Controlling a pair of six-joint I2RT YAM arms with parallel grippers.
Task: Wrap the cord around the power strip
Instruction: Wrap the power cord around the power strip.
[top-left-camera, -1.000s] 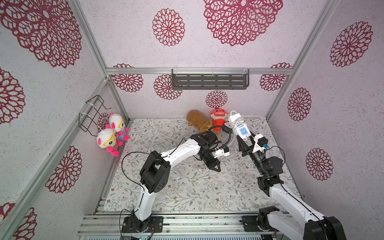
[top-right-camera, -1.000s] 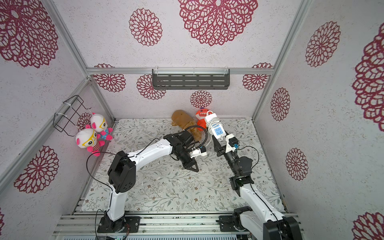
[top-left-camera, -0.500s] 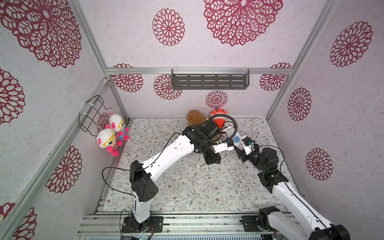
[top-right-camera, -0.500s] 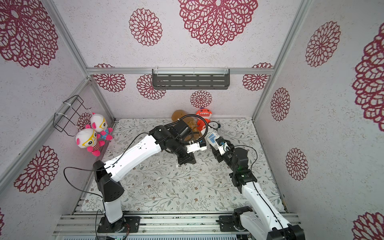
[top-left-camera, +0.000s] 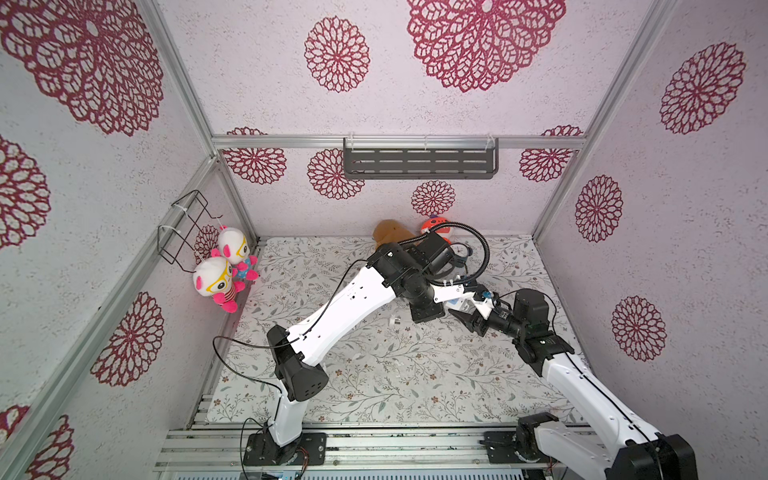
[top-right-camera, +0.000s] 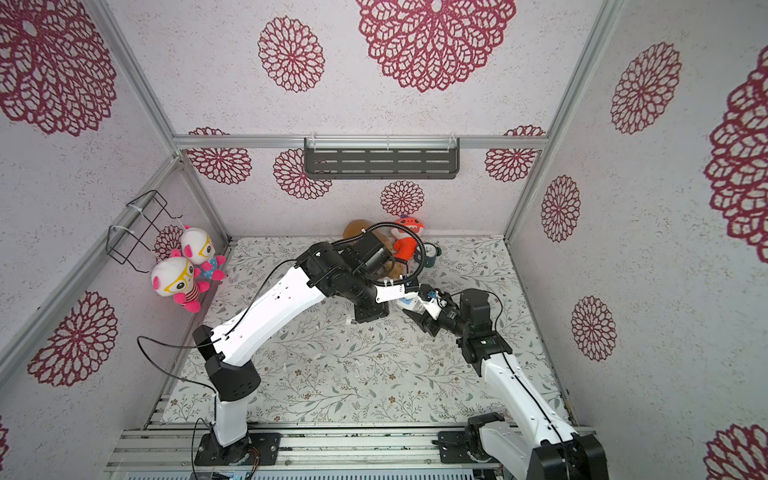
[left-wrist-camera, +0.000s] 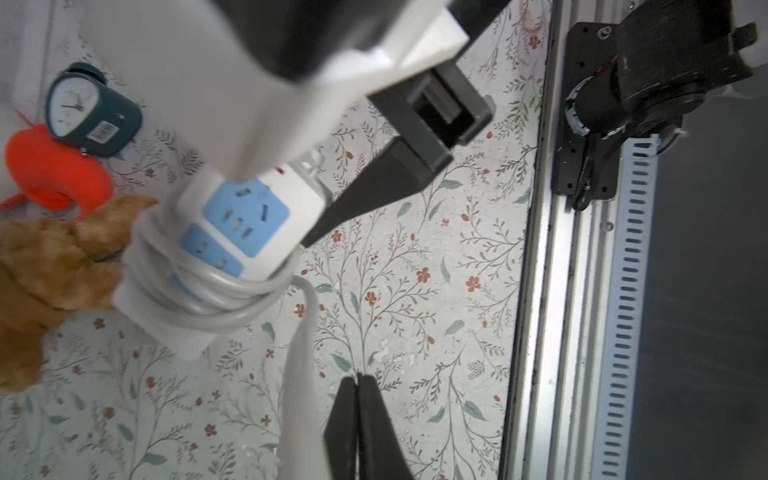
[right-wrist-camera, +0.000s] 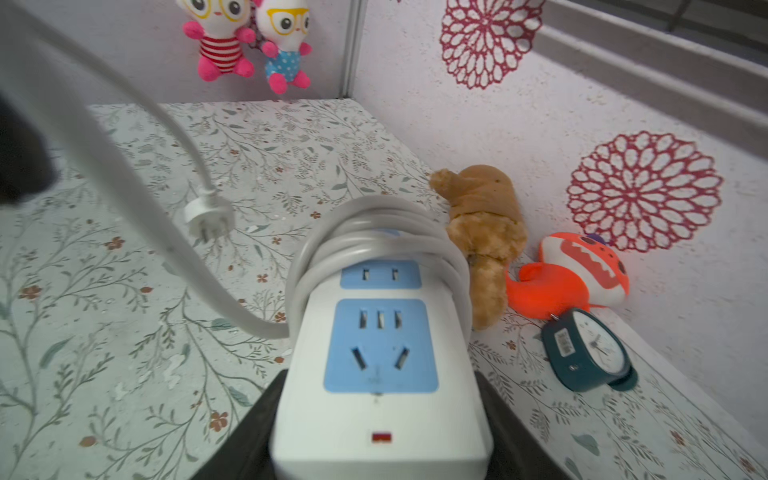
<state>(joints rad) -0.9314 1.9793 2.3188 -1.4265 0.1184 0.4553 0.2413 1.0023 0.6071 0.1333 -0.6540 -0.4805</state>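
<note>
My left arm (top-left-camera: 345, 307) stretches across the middle of the table (top-left-camera: 374, 374), crowding my right claw (right-wrist-camera: 380, 395). Behind the power strip (right-wrist-camera: 380, 345), a brown plush (right-wrist-camera: 482, 224), an orange toy (right-wrist-camera: 573, 278) and a clock (right-wrist-camera: 586, 349) line the back wall (top-left-camera: 374, 208). The loose cord (right-wrist-camera: 137, 199) slants across the space to its left. The table's front lies open.

Pale walls (top-left-camera: 249, 83) with red rosettes (top-left-camera: 336, 54) enclose a leaf-patterned floor (top-left-camera: 395, 374).

No legible text; barcode sticker (right-wrist-camera: 564, 342) on teal clock (right-wrist-camera: 602, 351) too small
</note>
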